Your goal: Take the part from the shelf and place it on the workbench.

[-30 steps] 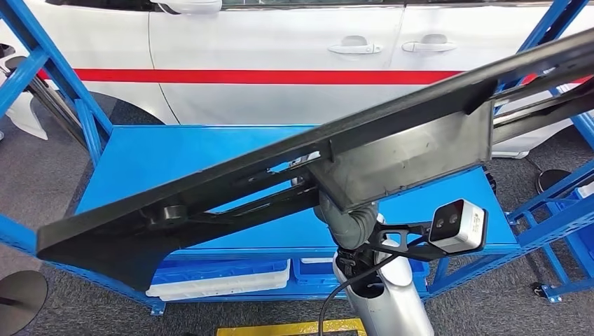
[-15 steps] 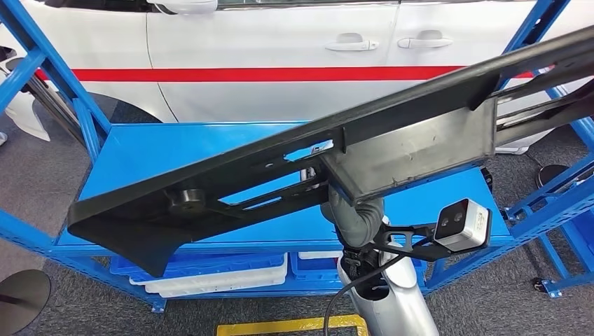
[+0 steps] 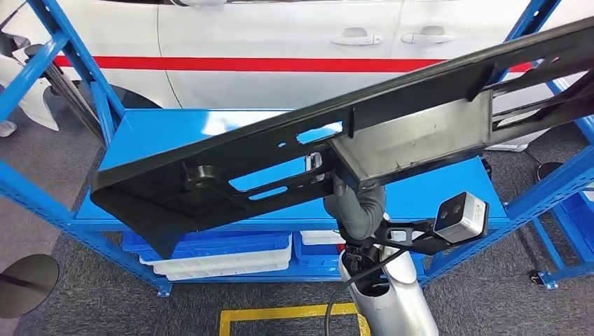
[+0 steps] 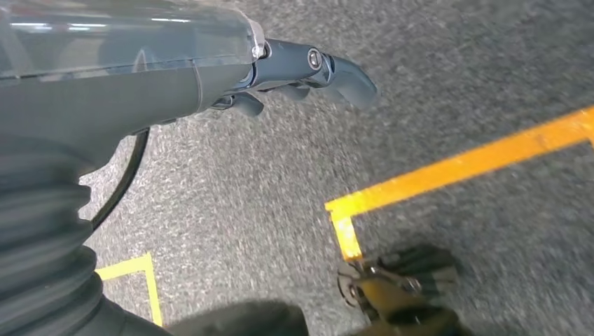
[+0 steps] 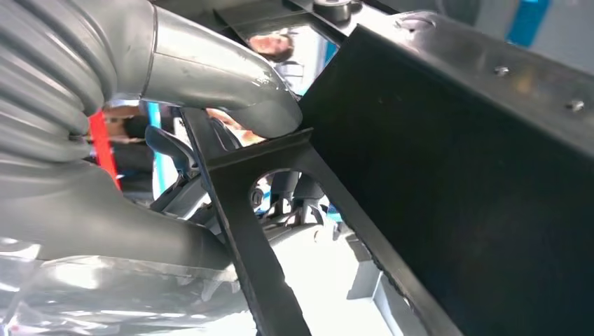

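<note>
Since the earlier frame, the long black part (image 3: 294,164) has advanced over the blue tabletop (image 3: 175,133), its wide end now further in from the near edge. Part is carried clear above that surface, tilted, not set down. Right hand (image 3: 350,203) grips it from beneath, thumb (image 5: 231,91) pressed on a strut. Left hand (image 4: 308,66) hangs over the floor, holding nothing, fingers loosely curled. Judgement: pickup complete; lowering and release remain.
</note>
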Tool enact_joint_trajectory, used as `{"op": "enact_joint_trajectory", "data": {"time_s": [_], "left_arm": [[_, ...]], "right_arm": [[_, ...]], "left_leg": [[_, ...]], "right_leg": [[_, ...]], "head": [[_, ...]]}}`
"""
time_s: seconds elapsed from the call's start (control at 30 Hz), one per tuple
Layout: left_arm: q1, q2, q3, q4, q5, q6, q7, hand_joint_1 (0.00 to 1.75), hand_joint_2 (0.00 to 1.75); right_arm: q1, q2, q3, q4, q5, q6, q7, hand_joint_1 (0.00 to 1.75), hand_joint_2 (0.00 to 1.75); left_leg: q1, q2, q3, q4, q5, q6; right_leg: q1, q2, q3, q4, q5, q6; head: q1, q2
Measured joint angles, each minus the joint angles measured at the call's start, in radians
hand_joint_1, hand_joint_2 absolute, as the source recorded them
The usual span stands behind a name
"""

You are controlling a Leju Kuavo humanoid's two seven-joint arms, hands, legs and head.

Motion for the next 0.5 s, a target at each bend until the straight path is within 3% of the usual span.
{"op": "enact_joint_trajectory", "data": {"time_s": [0.07, 0.17, 0.2, 0.23, 0.27, 0.33, 0.4, 0.43, 0.5], "left_arm": [[0.0, 0.0, 0.0, 0.0, 0.0, 0.001, -0.001, 0.0, 1.75], [0.0, 0.0, 0.0, 0.001, 0.0, 0.001, -0.001, 0.0, 1.75], [0.0, 0.0, 0.0, 0.001, 0.0, 0.001, -0.001, 0.0, 1.75], [0.001, 0.001, 0.0, 0.001, 0.0, 0.001, -0.002, 0.0, 1.75], [0.001, 0.001, 0.0, 0.001, 0.0, 0.001, -0.002, 0.0, 1.75], [0.001, 0.0, 0.0, 0.001, -0.001, 0.001, -0.004, 0.0, 1.75], [0.002, -0.003, 0.0, 0.001, -0.004, 0.001, -0.006, 0.0, 1.75], [0.003, -0.005, 0.0, 0.001, -0.005, 0.001, -0.007, 0.0, 1.75], [0.004, -0.007, 0.0, 0.001, -0.006, 0.0, -0.009, 0.0, 1.75]], "right_arm": [[0.0, 0.0, -0.009, 0.007, -0.002, -0.003, -0.003, 1.75, 1.75], [0.0, -0.001, -0.022, 0.017, -0.003, -0.008, -0.01, 1.75, 1.75], [0.001, -0.001, -0.026, 0.02, -0.002, -0.009, -0.012, 1.75, 1.75], [0.001, -0.001, -0.03, 0.024, -0.001, -0.012, -0.014, 1.75, 1.75], [0.002, -0.001, -0.034, 0.027, 0.002, -0.015, -0.014, 1.75, 1.75], [0.003, -0.001, -0.042, 0.032, 0.011, -0.022, -0.015, 1.75, 1.75], [0.003, -0.001, -0.05, 0.034, 0.02, -0.026, -0.017, 1.75, 1.75], [0.003, 0.0, -0.053, 0.034, 0.023, -0.027, -0.019, 1.75, 1.75], [0.004, 0.0, -0.06, 0.036, 0.027, -0.028, -0.023, 1.75, 1.75]], "left_leg": [[0.001, 0.003, -0.016, -0.004, 0.019, 0.021], [-0.004, 0.006, -0.053, -0.006, 0.05, 0.039], [-0.007, 0.006, -0.067, -0.005, 0.059, 0.041], [-0.011, 0.007, -0.08, -0.004, 0.069, 0.042], [-0.015, 0.007, -0.093, -0.003, 0.078, 0.043], [-0.023, 0.006, -0.116, -0.001, 0.097, 0.044], [-0.027, 0.005, -0.128, -0.001, 0.113, 0.04], [-0.026, 0.005, -0.131, -0.002, 0.121, 0.035], [-0.024, 0.006, -0.133, -0.009, 0.14, 0.025]], "right_leg": [[-0.003, 0.003, -0.016, 0.024, -0.031, 0.01], [0.0, 0.004, -0.063, 0.183, -0.168, 0.012], [0.001, 0.004, -0.072, 0.24, -0.195, 0.011], [0.003, 0.004, -0.07, 0.271, -0.196, 0.008], [0.006, 0.004, -0.052, 0.271, -0.177, 0.003], [0.016, 0.005, 0.031, 0.178, -0.124, -0.019], [0.031, 0.003, 0.128, 0.039, -0.122, -0.043], [0.037, 0.003, 0.155, -0.007, -0.13, -0.05], [0.039, 0.003, 0.166, -0.045, -0.126, -0.051]], "head": [[0.0, 0.0], [0.0, 0.0], [0.0, 0.0], [0.0, 0.0], [0.0, 0.0], [0.0, 0.0], [0.0, 0.0], [0.0, 0.0], [0.0, 0.0]]}}
